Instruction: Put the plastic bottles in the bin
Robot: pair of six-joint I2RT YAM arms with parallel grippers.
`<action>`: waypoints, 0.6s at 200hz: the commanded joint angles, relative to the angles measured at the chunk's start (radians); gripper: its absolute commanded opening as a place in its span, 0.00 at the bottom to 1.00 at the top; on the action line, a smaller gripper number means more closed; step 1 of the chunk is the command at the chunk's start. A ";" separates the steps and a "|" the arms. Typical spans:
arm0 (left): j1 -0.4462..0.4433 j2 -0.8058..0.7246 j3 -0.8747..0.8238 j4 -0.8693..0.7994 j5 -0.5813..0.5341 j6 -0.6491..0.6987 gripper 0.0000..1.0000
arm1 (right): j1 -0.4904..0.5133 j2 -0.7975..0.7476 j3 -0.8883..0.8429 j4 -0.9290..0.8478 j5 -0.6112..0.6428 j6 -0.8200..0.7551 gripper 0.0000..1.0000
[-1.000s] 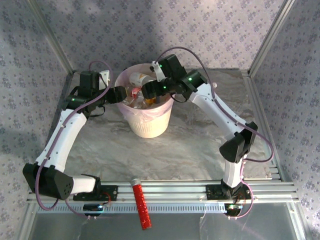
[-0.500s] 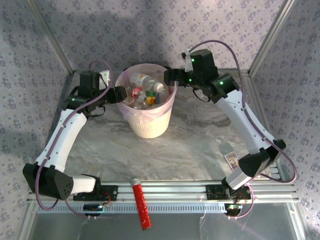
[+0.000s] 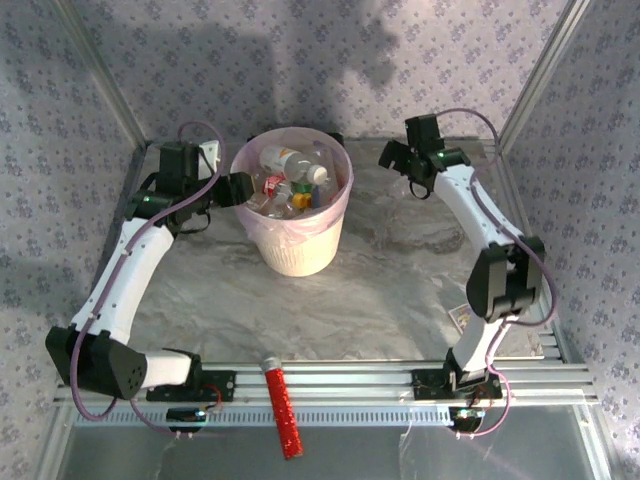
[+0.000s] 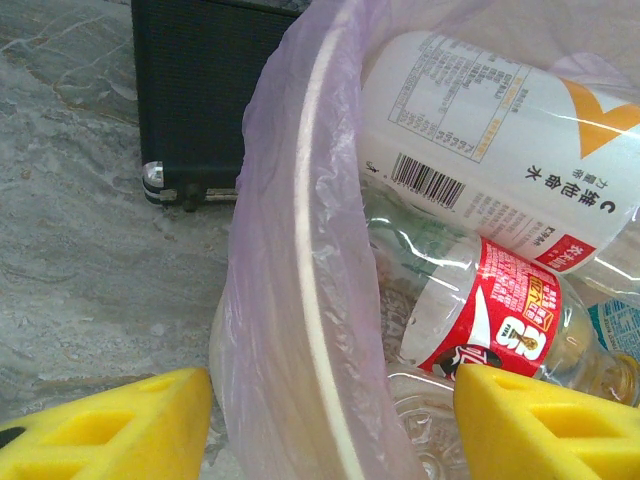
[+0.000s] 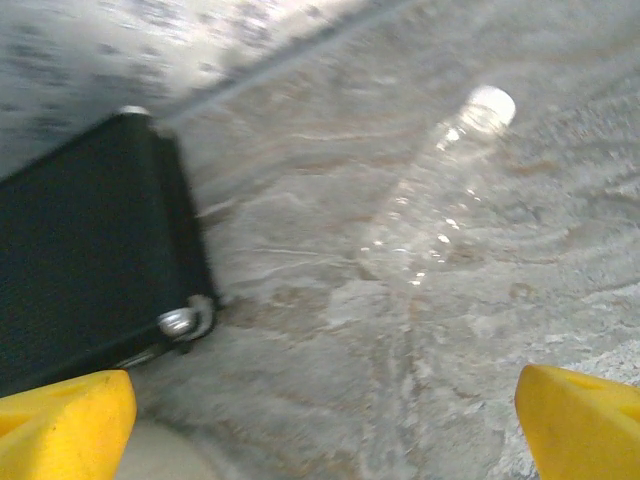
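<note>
White-label bottle (image 4: pixel 500 110), far in the bin (image 4: pixel 318 250): barcode, upside-down Chinese characters beside a "C", fine print unreadable. Red-label bottle (image 4: pixel 500 320) just nearer: big white "8"-like figure.

white arms (image 3: pixel 120 270), black joints (image 3: pixel 110 365), purple cables (image 3: pixel 196 128)

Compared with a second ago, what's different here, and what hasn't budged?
The right arm swung off the bin away to the right, its jaws opening empty. A white-labelled bottle lies atop the pile. The left arm, jaws astride the bin's rim, and the red tube stayed.
</note>
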 commanded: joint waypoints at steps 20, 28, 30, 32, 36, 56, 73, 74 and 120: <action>0.000 -0.027 0.021 -0.029 0.009 0.013 0.65 | -0.045 0.195 0.086 0.006 0.074 0.101 0.99; 0.000 -0.026 0.024 -0.030 0.008 0.013 0.65 | -0.054 0.237 0.113 0.006 0.075 0.109 0.99; -0.001 -0.026 0.024 -0.030 0.009 0.013 0.65 | -0.056 0.248 0.120 0.006 0.076 0.110 0.99; 0.000 -0.027 0.024 -0.030 0.009 0.013 0.65 | -0.058 0.257 0.126 0.006 0.076 0.111 0.99; 0.001 -0.026 0.026 -0.031 0.010 0.013 0.65 | -0.062 0.278 0.139 -0.021 0.074 0.116 0.99; 0.000 -0.029 0.026 -0.032 0.010 0.011 0.65 | -0.078 0.358 0.177 -0.019 0.054 0.118 0.99; 0.001 -0.030 0.027 -0.034 0.007 0.013 0.65 | -0.087 0.415 0.204 -0.004 0.034 0.105 0.99; 0.001 -0.030 0.028 -0.034 0.007 0.013 0.65 | -0.088 0.419 0.208 -0.004 0.032 0.105 0.99; 0.000 -0.027 0.033 -0.037 0.009 0.010 0.65 | -0.098 0.549 0.321 -0.030 -0.016 0.069 0.95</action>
